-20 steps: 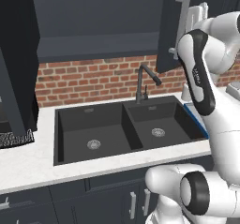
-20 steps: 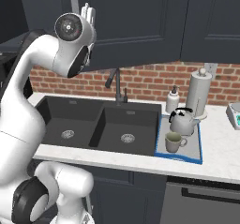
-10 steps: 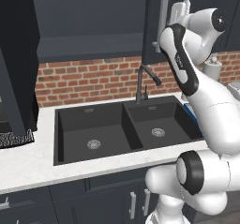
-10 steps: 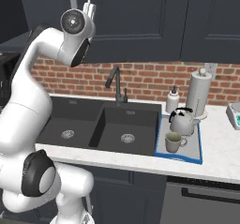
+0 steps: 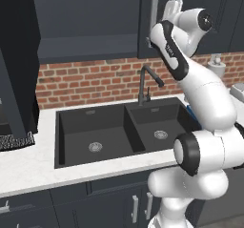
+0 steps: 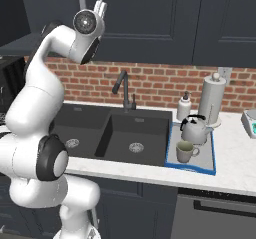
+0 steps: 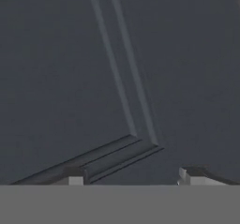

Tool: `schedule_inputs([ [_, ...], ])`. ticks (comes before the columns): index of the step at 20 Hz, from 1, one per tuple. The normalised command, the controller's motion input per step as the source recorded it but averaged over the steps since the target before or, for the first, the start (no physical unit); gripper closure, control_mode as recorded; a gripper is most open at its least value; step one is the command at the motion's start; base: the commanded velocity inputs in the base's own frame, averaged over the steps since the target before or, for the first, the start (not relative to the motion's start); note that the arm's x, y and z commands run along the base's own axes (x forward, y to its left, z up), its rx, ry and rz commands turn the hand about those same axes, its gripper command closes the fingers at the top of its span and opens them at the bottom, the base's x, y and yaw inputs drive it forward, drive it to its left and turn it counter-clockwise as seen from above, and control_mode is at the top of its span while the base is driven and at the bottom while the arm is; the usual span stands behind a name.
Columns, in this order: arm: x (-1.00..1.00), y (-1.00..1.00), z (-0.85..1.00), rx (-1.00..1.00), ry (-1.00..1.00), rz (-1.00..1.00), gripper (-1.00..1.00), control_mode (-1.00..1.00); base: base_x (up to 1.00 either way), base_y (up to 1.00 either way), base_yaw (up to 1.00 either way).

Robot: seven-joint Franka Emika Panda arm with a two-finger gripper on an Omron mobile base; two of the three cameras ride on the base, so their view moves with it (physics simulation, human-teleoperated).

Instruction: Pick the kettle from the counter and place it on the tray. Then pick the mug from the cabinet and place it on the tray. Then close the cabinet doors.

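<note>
The silver-grey kettle and the grey-beige mug both stand on the blue-rimmed tray, on the white counter right of the sink. My gripper is raised high against a dark cabinet door, just right of its silver bar handle. The hand view faces the door panel from very close. The fingertips stand apart with nothing between them. The cabinet is dark inside, with one shelf.
A black double sink with a dark faucet lies below the arm. A white paper-towel roll and a soap bottle stand behind the tray. Another dark door panel juts out at the far left.
The door with the bar handle has swung left toward the cabinet front, and my hand has moved left with it. Kettle, mug and tray have stayed put.
</note>
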Motion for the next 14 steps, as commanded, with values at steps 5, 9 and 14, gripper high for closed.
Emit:
schedule_inputs([
  [5,0.79,0.12,-0.07,0.05,0.0,0.0,-1.0,-1.0,0.0,0.0,0.0],
  [9,0.34,0.0,-0.01,0.0,0.0,0.0,-1.0,-1.0,0.0,0.0,0.0],
  [14,-0.59,-0.07,-0.13,0.0,-0.09,0.0,-1.0,-1.0,0.0,0.0,0.0],
])
